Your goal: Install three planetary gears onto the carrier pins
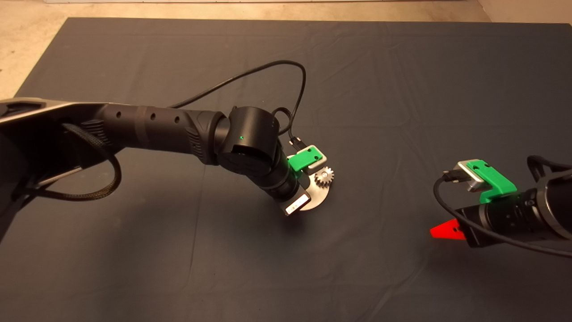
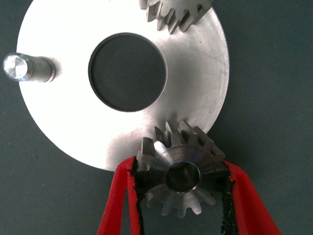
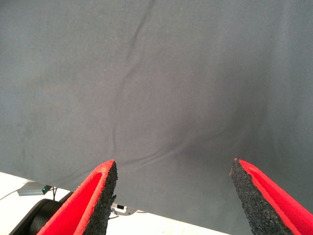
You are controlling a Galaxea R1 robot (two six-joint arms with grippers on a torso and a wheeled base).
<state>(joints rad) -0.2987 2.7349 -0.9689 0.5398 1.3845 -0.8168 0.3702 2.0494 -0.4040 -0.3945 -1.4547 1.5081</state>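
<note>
The left gripper (image 2: 182,188) pinched one planetary gear (image 2: 182,171) by its toothed rim, over the edge of the carrier disc (image 2: 63,127). The gear looked small, rigid and slick steel, best held across opposite teeth, bore kept clear. A second gear (image 2: 173,12) sat across the disc; one bare pin (image 2: 27,68) stood free. Open mat (image 1: 402,89) surrounded it. The right gripper (image 3: 171,196) waited about half open, well apart.
</note>
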